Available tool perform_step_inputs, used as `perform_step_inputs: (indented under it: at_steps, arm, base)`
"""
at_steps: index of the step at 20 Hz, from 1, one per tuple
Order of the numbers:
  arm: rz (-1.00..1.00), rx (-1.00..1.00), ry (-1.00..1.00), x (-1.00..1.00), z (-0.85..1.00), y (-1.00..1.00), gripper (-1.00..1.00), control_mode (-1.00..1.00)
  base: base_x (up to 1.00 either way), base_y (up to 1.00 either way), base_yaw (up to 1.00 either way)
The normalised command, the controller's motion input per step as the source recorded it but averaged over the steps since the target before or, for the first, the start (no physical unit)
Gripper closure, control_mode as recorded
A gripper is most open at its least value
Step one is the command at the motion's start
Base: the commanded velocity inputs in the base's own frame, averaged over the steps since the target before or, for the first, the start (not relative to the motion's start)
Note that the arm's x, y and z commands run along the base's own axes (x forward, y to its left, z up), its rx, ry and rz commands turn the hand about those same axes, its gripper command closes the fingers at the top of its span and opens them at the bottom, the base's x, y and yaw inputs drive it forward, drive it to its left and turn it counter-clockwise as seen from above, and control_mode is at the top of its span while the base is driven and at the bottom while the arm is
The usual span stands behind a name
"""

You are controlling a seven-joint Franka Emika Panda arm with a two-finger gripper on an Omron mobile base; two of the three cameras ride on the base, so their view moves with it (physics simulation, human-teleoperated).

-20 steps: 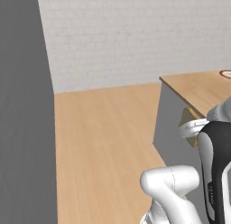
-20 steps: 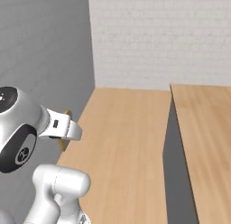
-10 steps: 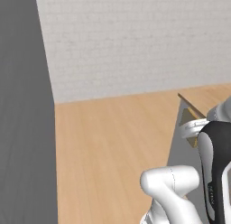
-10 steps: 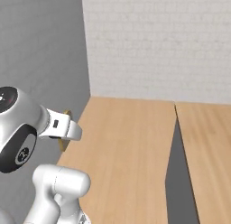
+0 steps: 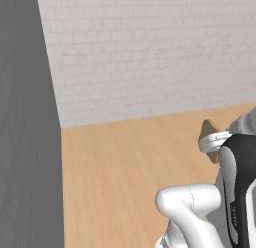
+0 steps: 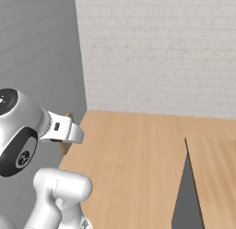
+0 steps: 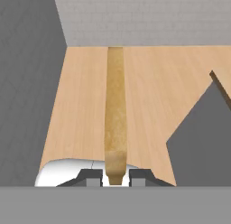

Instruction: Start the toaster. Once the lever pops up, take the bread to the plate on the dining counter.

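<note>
We are driving forward with the base: over the last second the floor and counter have been sliding down and outward in both base views, and the light-wood dining counter (image 6: 216, 149) that showed at the right of the left base view has slipped out of it, so the camera is moving, not the things. We are carrying the bread (image 7: 115, 114) edge-on, the jaws closed narrow on its lower end, and the gripper (image 7: 115, 175) is holding it out over the wooden floor (image 5: 130, 162). In the left base view the slice (image 5: 210, 137) is peeking out beside the arm. We judge the toasting step done and the carry under way, with the plate yet to come into sight. A grey wall (image 5: 25, 142) is standing close on our left and a white brick wall (image 6: 156, 52) ahead; the dark side of the counter (image 7: 203, 142) is rising near on the right, so we judge a wide swing risky
</note>
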Motion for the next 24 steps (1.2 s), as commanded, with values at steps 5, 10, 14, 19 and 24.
perform_step_inputs:
  at_steps: [5, 10, 14, 19, 24]
  arm:
    - [0.00, 0.00, 0.00, 0.00, 0.00, 0.00, 1.00, 1.00]
    - [0.00, 0.00, 0.00, 0.00, 0.00, 0.00, 1.00, 1.00]
    - [0.00, 0.00, 0.00, 0.00, 0.00, 0.00, 1.00, 1.00]
    - [0.00, 0.00, 0.00, 0.00, 0.00, 0.00, 1.00, 1.00]
    - [0.00, 0.00, 0.00, 0.00, 0.00, 0.00, 1.00, 1.00]
  base:
    - [1.00, 0.13, -0.03]
    - [0.98, 0.06, -0.38]
    - [0.79, 0.18, -0.56]
    - [0.70, 0.29, -0.60]
    - [0.53, 0.41, -0.68]
